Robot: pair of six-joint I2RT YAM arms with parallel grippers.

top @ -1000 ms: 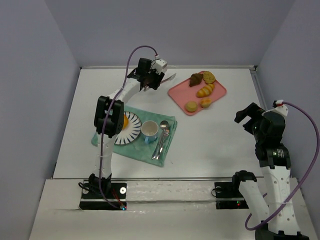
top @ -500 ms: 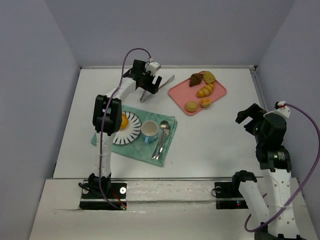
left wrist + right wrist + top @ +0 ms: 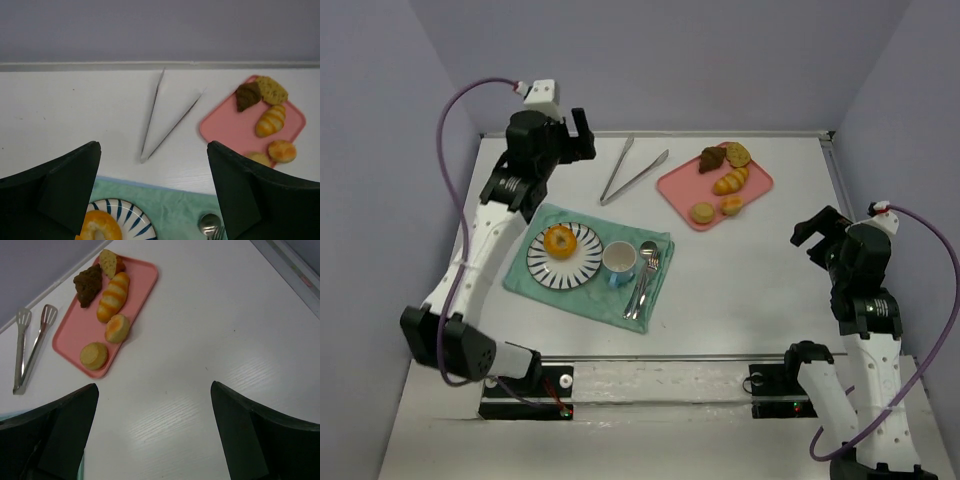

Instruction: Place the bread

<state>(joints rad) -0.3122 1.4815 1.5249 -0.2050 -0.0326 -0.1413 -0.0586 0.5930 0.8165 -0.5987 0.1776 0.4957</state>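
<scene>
The bread (image 3: 559, 241), a golden-orange ring with a dark hole, lies on the striped plate (image 3: 582, 268); in the left wrist view the bread (image 3: 100, 227) shows at the bottom edge on the plate (image 3: 131, 214). My left gripper (image 3: 578, 140) hangs open and empty, raised over the table's far left, well behind the plate. Its dark fingers (image 3: 65, 190) frame the left wrist view, with nothing between the left gripper (image 3: 154, 200) tips. Over the right side of the table my right gripper (image 3: 815, 232) is also open and empty, as the right gripper (image 3: 155, 435) wrist view shows.
Metal tongs (image 3: 632, 170) lie on the table between plate and pink tray (image 3: 715, 195); the tongs (image 3: 165, 120) and tray (image 3: 225, 125) also show from the left wrist. The tray (image 3: 75, 335) holds several pastries. A cup (image 3: 619, 260) and cutlery (image 3: 645, 275) sit on the green cloth (image 3: 650, 300).
My left gripper opened and let go of the tongs, which now lie on the table. The left arm then swung back to the left and up, uncovering the bread on the plate.
</scene>
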